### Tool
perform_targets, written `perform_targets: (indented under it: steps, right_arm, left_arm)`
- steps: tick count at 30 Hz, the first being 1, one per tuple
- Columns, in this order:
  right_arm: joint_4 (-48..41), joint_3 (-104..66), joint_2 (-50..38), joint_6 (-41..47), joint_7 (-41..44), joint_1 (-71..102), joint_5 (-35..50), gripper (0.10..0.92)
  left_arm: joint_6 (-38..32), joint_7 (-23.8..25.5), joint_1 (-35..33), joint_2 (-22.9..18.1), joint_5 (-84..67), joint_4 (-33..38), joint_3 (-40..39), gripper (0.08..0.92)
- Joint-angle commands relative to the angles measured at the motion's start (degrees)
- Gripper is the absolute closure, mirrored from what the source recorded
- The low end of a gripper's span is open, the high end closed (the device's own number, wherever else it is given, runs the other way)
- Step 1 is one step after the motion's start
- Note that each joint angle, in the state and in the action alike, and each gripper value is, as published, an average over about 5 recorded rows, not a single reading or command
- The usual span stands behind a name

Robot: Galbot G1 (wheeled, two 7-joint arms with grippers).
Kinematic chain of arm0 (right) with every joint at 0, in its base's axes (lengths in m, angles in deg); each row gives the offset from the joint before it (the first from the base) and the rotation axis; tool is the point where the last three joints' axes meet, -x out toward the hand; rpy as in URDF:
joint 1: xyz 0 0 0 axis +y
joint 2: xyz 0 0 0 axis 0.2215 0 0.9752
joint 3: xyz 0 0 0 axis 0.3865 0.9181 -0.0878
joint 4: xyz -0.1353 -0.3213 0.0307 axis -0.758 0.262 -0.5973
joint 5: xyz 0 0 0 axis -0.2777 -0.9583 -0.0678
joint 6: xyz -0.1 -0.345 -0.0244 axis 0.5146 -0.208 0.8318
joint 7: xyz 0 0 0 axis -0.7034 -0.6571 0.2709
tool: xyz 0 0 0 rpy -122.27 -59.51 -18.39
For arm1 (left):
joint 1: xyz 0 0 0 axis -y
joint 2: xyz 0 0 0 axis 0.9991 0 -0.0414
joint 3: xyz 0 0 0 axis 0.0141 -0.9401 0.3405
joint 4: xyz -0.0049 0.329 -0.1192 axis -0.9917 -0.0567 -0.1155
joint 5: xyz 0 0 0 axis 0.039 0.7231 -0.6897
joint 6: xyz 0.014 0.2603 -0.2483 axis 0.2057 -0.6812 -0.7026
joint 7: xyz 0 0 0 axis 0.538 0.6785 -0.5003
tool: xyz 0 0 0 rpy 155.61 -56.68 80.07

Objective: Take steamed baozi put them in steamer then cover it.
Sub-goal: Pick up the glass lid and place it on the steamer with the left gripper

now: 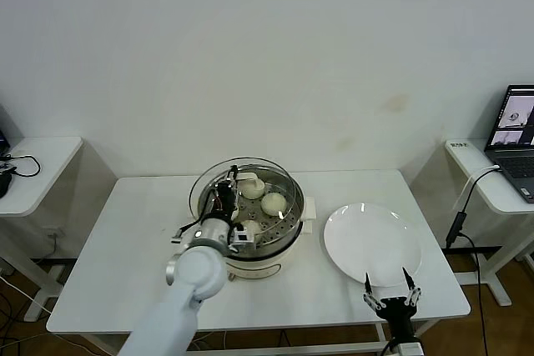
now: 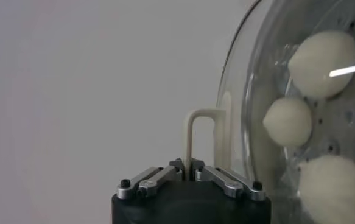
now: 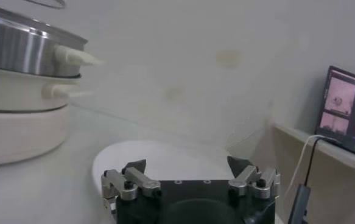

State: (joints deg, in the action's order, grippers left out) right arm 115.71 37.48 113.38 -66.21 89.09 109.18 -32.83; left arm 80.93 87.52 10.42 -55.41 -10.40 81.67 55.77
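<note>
Nearest, the right gripper [image 1: 390, 298] waits at the bench [image 1: 125, 273] front edge, fingers [image 3: 134, 167] spread wide on nothing, just short of the bare white plate [image 1: 371, 243]; parked there, it seems to stay out of the working arm's way. Farther in, the left gripper [image 1: 233, 179] has its fingers [image 2: 176, 165] clamped together on the handle [image 2: 200, 134] of the cover [image 1: 209, 174], which hangs tilted above the steamer [image 1: 267, 258], probably held by the handle so that the glass can be lowered squarely onto the rim. Inside the steamer, buns [image 1: 274, 203] rest on the perforated tray; four show through the glass in the left wrist view, one cut off by the right edge. The covering step looks unfinished.
</note>
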Motion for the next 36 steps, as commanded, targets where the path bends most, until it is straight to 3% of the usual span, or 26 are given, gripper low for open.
perform_targets:
  steps: [1, 36]
  right_arm:
    - [-0.43, 0.08, 0.23, -0.07, -0.03, -0.07, -0.79, 0.202]
    - [-1.0, 1.16, 0.25, -0.54, -0.04, 0.27, -1.45, 0.203]
  left_arm:
    - [0.05, 0.52, 1.5, -6.39, 4.65, -5.41, -1.28, 0.855]
    - [-2.67, -1.57, -2.88, -7.36, 6.53, -4.21, 1.17, 0.855]
